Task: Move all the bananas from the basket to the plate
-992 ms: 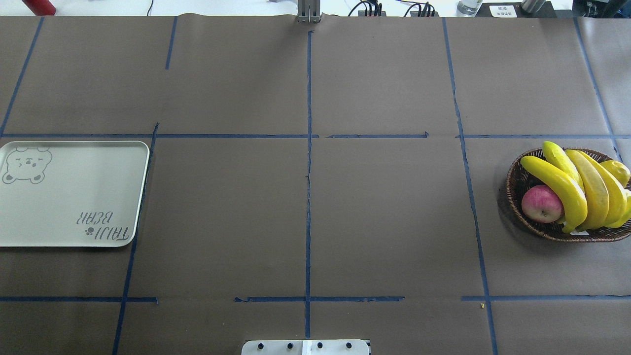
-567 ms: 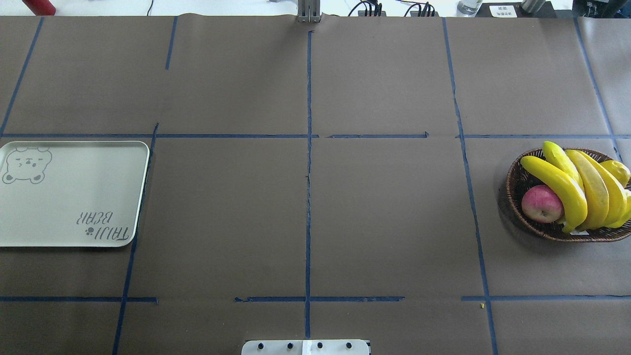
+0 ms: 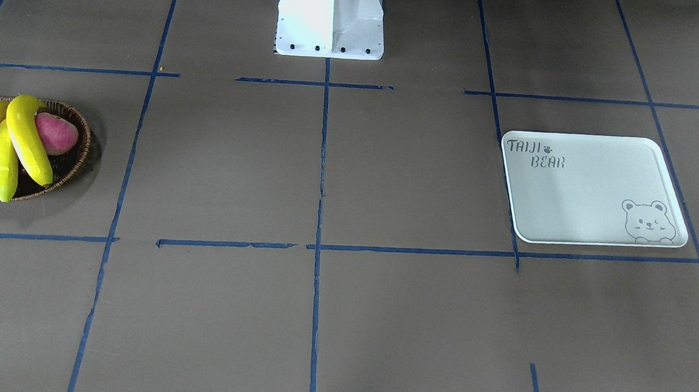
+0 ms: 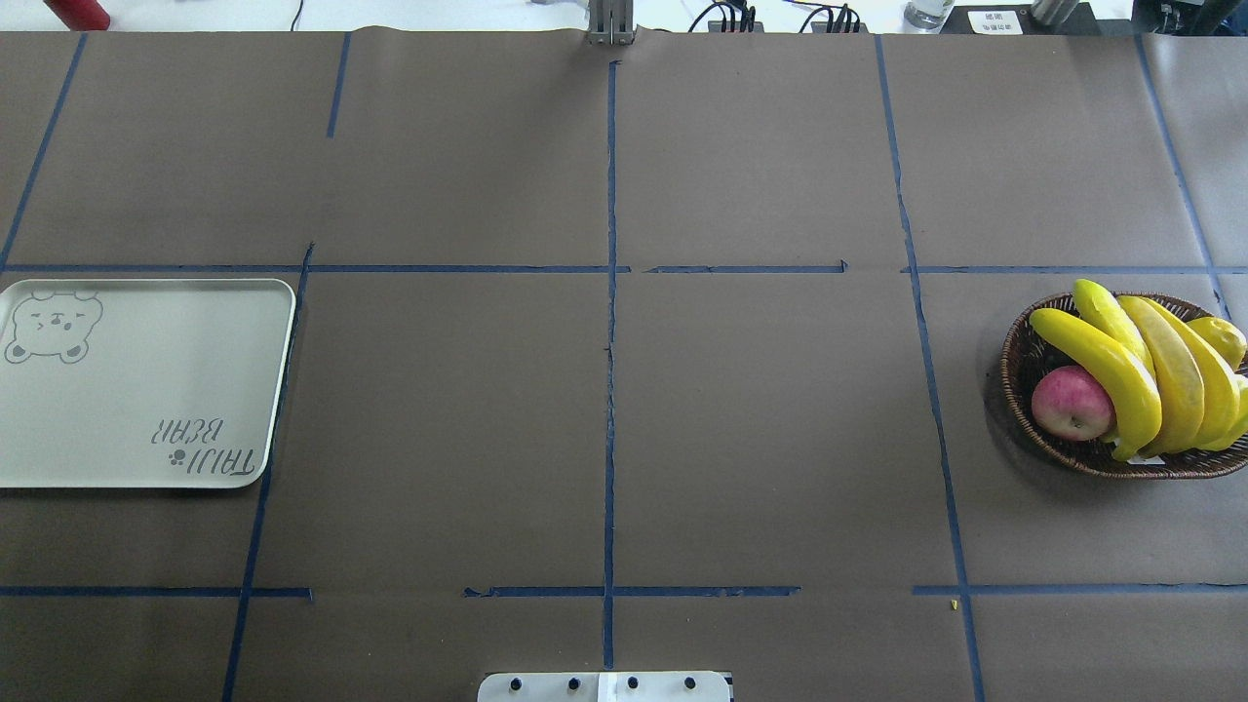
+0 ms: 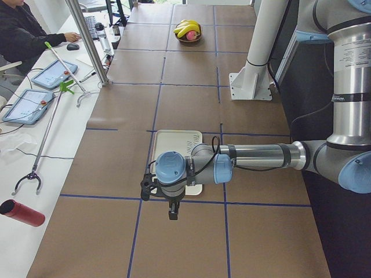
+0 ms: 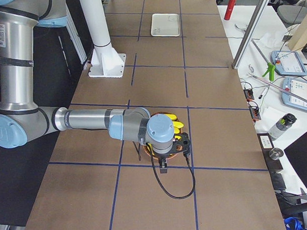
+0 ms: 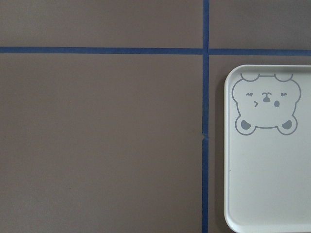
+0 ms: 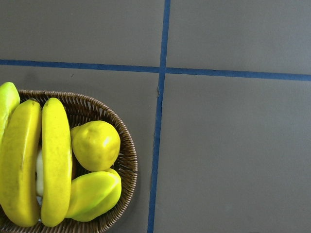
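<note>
While both arms hang over the table (image 4: 760, 419), the four bananas (image 4: 1121, 375) lie side by side in the brown wicker basket (image 4: 1022, 363) at the table's right edge. A red-pink apple (image 4: 1072, 402) sits in the basket too, touching the banana nearest the table's middle. The right wrist view shows a round yellow fruit (image 8: 95, 144) and a yellow-green fruit (image 8: 95, 194) tucked in beside the bananas.

The white plate (image 4: 146, 390) with the bear picture lies flat at the table's left edge, well apart from the basket.

The left gripper (image 5: 172, 213) points down just beside the plate's short end. The right gripper (image 6: 164, 167) points down right by the basket. Both show only in the side views, so you cannot tell if their fingers are spread or pressed together.
</note>
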